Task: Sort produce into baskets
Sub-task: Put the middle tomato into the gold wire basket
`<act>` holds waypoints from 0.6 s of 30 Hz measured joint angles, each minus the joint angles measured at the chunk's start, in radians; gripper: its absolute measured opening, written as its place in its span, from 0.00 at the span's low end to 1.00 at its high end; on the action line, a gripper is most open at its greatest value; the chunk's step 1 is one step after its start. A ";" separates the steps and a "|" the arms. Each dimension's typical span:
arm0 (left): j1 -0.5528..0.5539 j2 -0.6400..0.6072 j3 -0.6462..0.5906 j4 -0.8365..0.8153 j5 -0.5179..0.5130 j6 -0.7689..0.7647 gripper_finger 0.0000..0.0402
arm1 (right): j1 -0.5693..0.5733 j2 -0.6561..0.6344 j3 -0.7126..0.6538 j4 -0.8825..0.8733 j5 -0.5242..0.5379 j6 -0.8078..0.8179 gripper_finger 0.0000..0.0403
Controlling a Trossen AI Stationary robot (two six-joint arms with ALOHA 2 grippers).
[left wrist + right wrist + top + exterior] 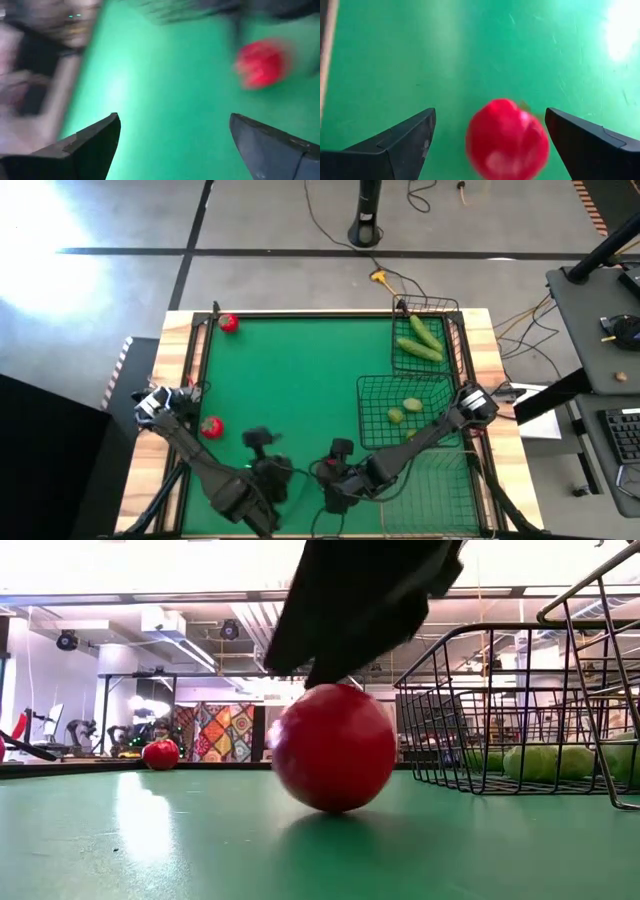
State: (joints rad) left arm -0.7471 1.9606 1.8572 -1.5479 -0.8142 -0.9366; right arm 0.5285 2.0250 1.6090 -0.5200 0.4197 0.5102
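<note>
Right wrist view: right pincer wide open, straddling red fruit.

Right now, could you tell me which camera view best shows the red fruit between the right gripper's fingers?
The low view: the red fruit sits large and sharp on the green mat. The right wrist view shows it blurred between the open right gripper. In the high view the arm hides it, and the left wrist view shows the same red fruit.

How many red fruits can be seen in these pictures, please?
3. One red fruit lies at the table's far left corner, one near the left edge, one between the right gripper's open fingers, hidden from above.
</note>
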 joint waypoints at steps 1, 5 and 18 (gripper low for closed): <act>-0.010 -0.001 -0.013 -0.043 -0.031 -0.074 0.88 | -0.004 0.006 0.000 -0.005 -0.001 0.009 0.91; -0.027 -0.068 -0.144 0.081 -0.063 -0.064 0.88 | -0.014 0.033 -0.002 -0.024 0.000 0.020 0.91; -0.029 -0.078 -0.416 0.108 -0.044 -0.308 0.88 | -0.021 0.041 -0.003 -0.088 -0.068 0.045 0.91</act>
State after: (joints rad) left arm -0.7757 1.8828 1.4409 -1.4397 -0.8579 -1.2447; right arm 0.5072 2.0656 1.6064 -0.6084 0.3514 0.5554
